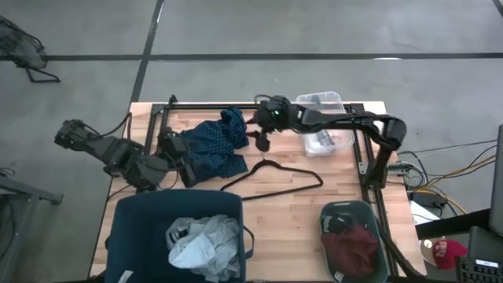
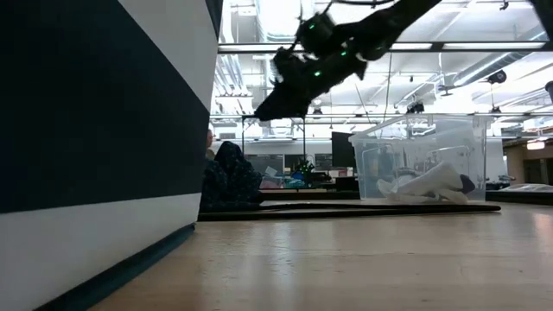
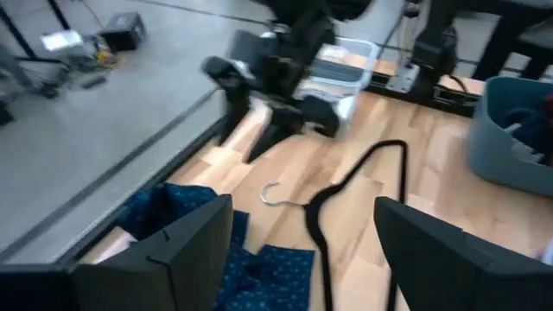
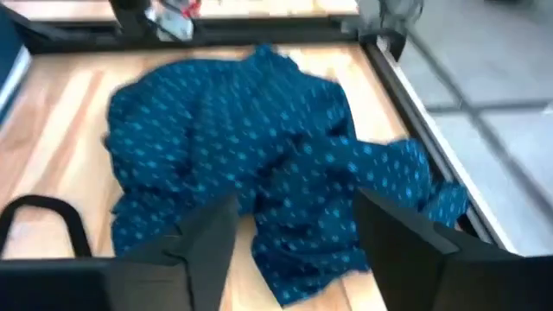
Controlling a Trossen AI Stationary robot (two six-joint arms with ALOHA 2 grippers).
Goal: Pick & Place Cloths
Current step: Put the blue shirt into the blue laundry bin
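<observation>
The navy dotted shirt (image 1: 216,145) lies crumpled on the table's far left, also seen in the right wrist view (image 4: 259,155). My left gripper (image 1: 182,157) (image 3: 302,250) is open at the shirt's left edge (image 3: 173,212). My right gripper (image 1: 262,141) (image 4: 294,250) is open and raised above the shirt's right side, high off the table in the low view (image 2: 276,108). A pale blue-white shirt (image 1: 204,244) lies in the dark blue bin (image 1: 134,228). A maroon piece (image 1: 354,248) sits in a grey tub (image 1: 369,212). White socks (image 2: 423,183) lie in a clear box (image 1: 330,102).
A thin black wire hanger (image 1: 271,177) (image 3: 346,186) lies on the wood just near of the shirt, reaching off to its right. A black frame rail (image 1: 236,106) runs along the table's far edge and right side. The blue bin's wall (image 2: 95,130) fills the low view's left.
</observation>
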